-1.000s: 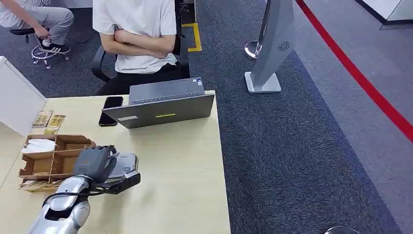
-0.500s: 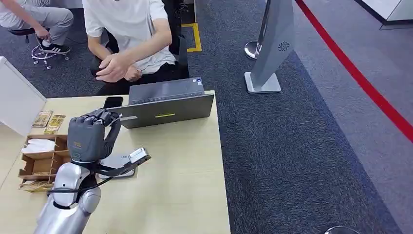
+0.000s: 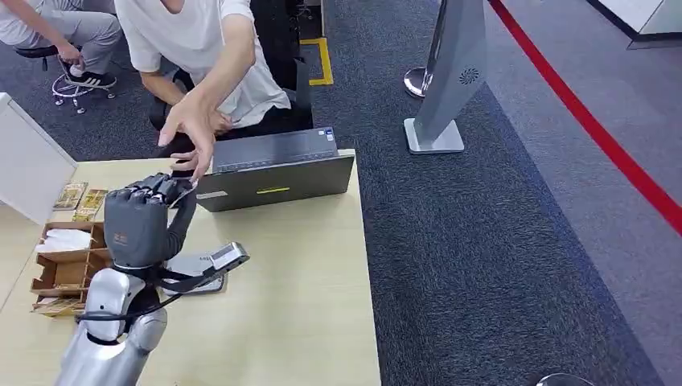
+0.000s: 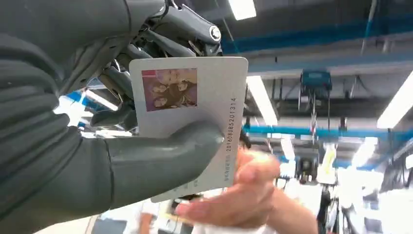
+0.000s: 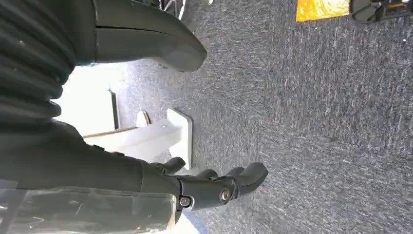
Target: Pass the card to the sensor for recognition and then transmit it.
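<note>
From the head view: brown divider tray [image 3: 74, 265] at the desk's [image 3: 306, 305] left edge, white folded stuff in a back cell, other cells hard to read; left hand [image 3: 138, 221] raised upright above a grey sensor [image 3: 211, 265], card hidden behind its fingers; a person's hand [image 3: 191, 129] reaching in beside the laptop [image 3: 273, 173]. From the left wrist view: card [image 4: 195, 122], white with a small photo, pinched between thumb and fingers, the person's blurred hand behind its lower corner; from the right wrist view: right hand [image 5: 209, 187] over grey carpet [image 5: 316, 122], fingers loosely apart, holding nothing.
</note>
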